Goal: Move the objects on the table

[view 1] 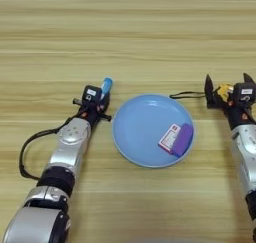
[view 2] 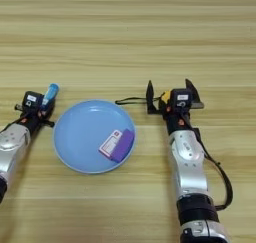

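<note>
My left gripper (view 1: 100,98) is just left of the plate and is shut on the blue tube (view 1: 106,85), whose far end sticks out past the fingers. To the right of the plate, my right gripper (view 2: 170,90) is open, its two black fingers spread wide. The yellow tape measure (view 2: 164,98) lies between them, close to the palm. Its black cord (view 2: 131,100) trails left toward the plate. The purple block (view 2: 123,144) and the white-and-red card (view 2: 110,143) lie side by side inside the plate, on its right part.
A large round light-blue plate (view 1: 140,127) lies on the wooden table (view 1: 130,32) between my two arms. The black cable of the left arm loops out at the lower left (view 1: 24,154).
</note>
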